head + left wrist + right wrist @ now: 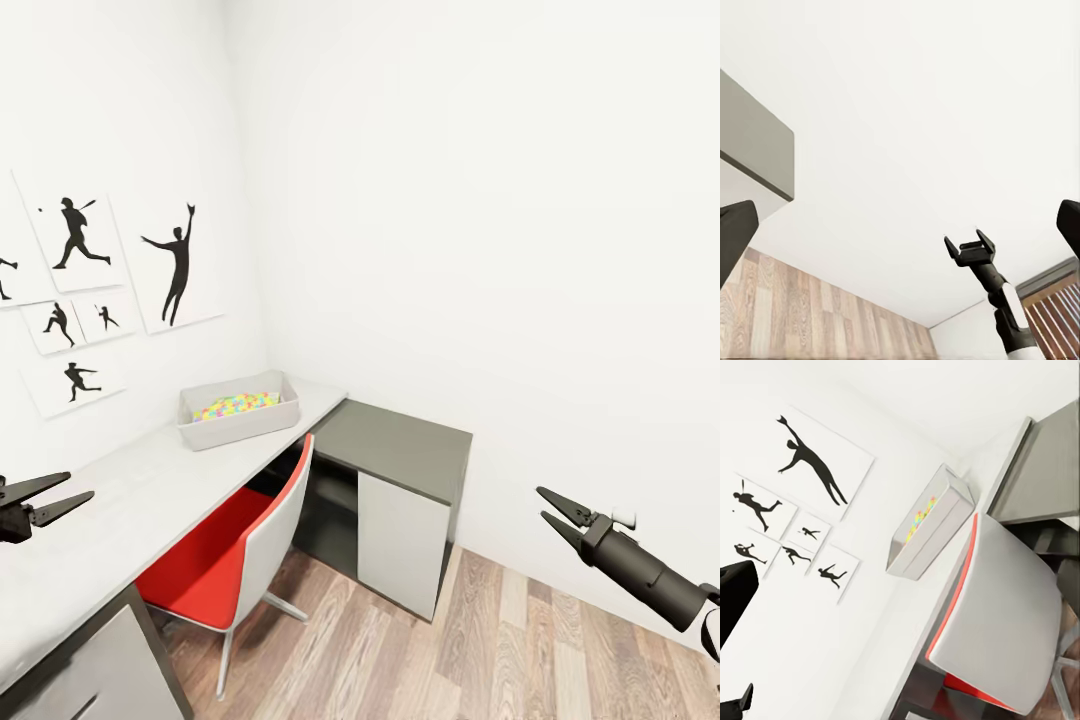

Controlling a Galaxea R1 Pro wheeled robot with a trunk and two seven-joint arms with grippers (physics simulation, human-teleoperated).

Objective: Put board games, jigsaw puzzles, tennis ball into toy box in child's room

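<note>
The grey toy box (238,410) stands on the long pale table (120,500) against the left wall, near the far corner. Many small multicoloured balls lie inside it. My left gripper (80,486) hovers over the table's near part, open and empty, well short of the box. My right gripper (540,503) hangs open and empty over the floor at the right, far from the table. In the right wrist view, the toy box (928,526) sits beyond the chair back. In the left wrist view, the right gripper (971,250) appears against the white wall.
A red-and-grey chair (240,555) is tucked under the table below the box. A dark grey cabinet (405,480) fills the corner at the table's end. Baseball silhouette posters (100,290) hang on the left wall. Wood floor (500,640) stretches to the right.
</note>
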